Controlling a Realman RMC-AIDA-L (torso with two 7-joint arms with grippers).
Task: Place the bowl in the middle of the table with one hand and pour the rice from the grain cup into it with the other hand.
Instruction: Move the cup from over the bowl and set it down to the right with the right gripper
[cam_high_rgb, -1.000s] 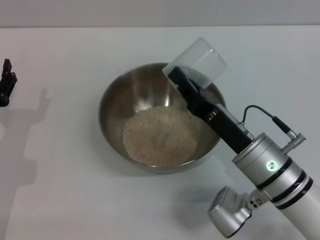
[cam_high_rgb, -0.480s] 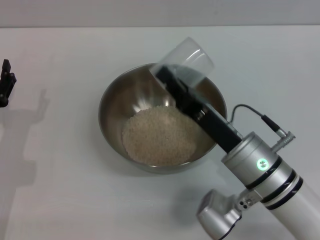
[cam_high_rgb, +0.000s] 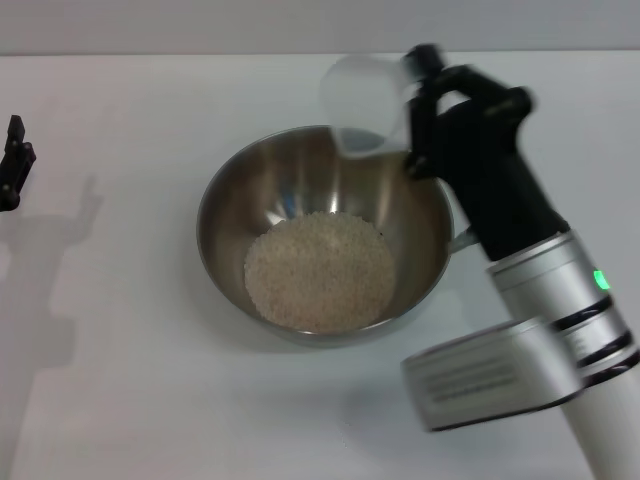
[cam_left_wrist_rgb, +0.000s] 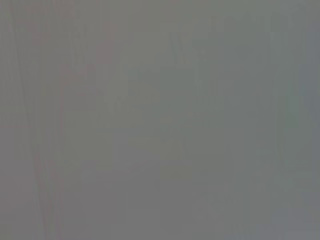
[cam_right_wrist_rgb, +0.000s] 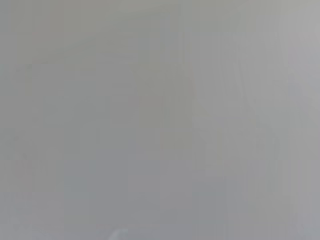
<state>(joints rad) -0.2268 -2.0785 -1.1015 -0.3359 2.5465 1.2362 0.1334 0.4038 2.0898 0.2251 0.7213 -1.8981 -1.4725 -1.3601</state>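
The steel bowl (cam_high_rgb: 229, 222) stands in the middle of the white table (cam_high_rgb: 130, 380) with a mound of rice (cam_high_rgb: 320, 272) in its bottom. My right gripper (cam_high_rgb: 400, 110) is shut on the clear grain cup (cam_high_rgb: 362, 102) and holds it above the bowl's far rim, nearly upright. The cup looks empty. My left gripper (cam_high_rgb: 12, 165) is parked at the table's left edge, far from the bowl. Both wrist views show only a flat grey blur.
My right arm (cam_high_rgb: 540, 290) reaches in from the front right and covers the table right of the bowl. My left gripper's shadow lies on the table left of the bowl.
My right wrist has turned back. The grain cup has gone from tipped mouth-down over the bowl to nearly upright. The rice mound and the bowl have not moved.
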